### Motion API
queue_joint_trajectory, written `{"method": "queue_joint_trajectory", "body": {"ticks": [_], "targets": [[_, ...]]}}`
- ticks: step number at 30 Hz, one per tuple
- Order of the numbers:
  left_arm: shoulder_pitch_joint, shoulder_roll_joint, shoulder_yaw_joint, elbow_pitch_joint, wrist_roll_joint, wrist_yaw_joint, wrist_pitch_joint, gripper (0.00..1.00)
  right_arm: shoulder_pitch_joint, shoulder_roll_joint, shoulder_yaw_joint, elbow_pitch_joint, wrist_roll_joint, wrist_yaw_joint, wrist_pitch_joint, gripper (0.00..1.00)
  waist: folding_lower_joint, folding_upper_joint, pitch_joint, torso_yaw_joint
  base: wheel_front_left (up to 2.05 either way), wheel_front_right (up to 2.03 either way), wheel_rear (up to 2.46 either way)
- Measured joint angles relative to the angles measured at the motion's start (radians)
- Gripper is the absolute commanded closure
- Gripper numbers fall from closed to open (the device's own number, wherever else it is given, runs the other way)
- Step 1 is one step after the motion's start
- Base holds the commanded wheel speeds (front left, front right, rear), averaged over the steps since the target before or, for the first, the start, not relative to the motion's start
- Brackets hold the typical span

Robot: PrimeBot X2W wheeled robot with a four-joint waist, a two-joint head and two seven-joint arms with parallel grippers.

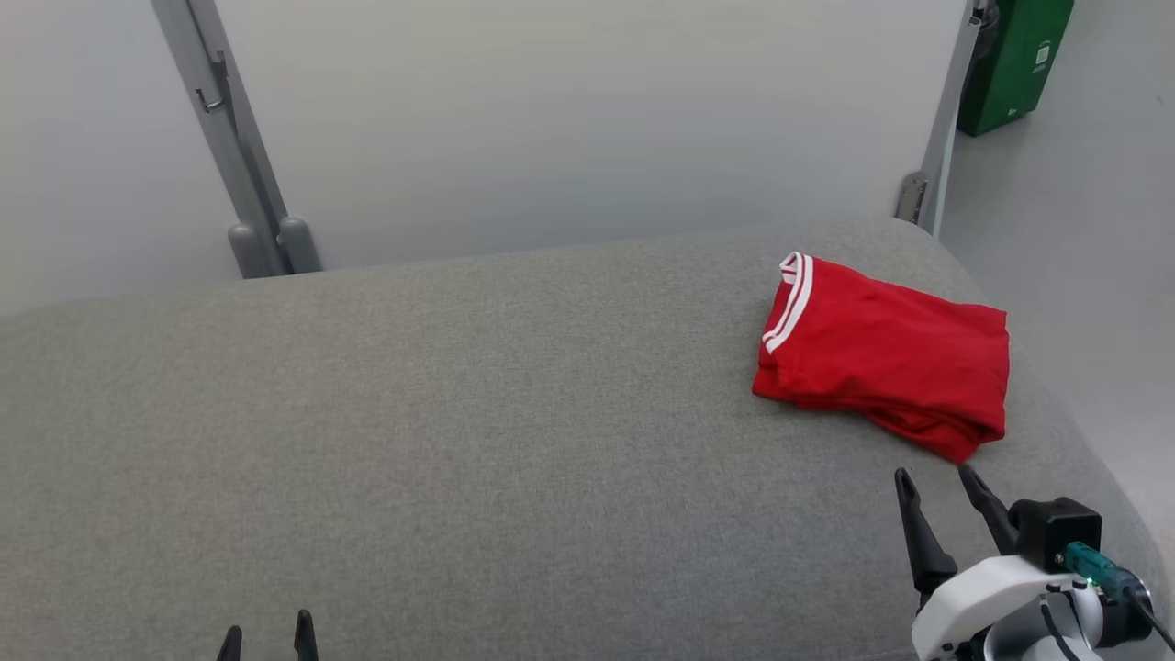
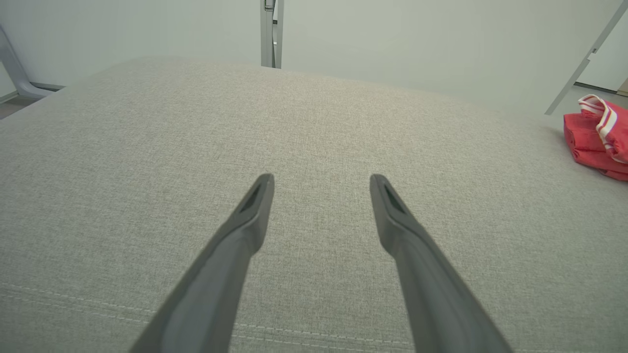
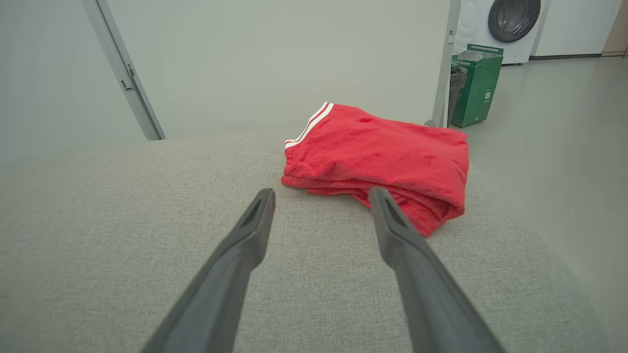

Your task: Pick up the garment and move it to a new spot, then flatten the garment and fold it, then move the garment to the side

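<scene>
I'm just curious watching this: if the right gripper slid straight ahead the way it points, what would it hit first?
Most likely the folded red garment, whose near corner lies just ahead of the open right gripper on the grey cushion; exact height is unclear.

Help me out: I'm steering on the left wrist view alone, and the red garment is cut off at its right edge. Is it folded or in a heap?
Observer: Folded. The garment lies as a flat stack near the far right corner of the grey cushion.
Operator: Where is the right pincer?
Observer: The right pincer is open with nothing between its fingers, and its tips are right by the garment's near corner.
Operator: What's past that side of the cushion?
Observer: Floor, with a green bin standing on it and a washing machine behind that.
</scene>
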Motion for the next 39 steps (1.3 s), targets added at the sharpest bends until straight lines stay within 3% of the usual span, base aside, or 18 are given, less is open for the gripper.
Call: {"method": "queue_joint_trajectory", "body": {"ticks": [16,39], "targets": [[-0.021,-0.002,0.016,0.019,0.001,0.0,0.007,0.0,0.044,0.073,-0.056,-0.049,-0.085,0.0,0.0,0.0,0.0,0.0001,0.019,0.105,0.0,0.0,0.0],[-0.022,-0.002,0.027,0.034,0.002,0.0,0.005,0.0,0.095,0.109,-0.102,-0.064,-0.144,0.0,0.0,0.0,0.0,0.0001,0.015,0.079,0.0,0.0,0.0]]}}
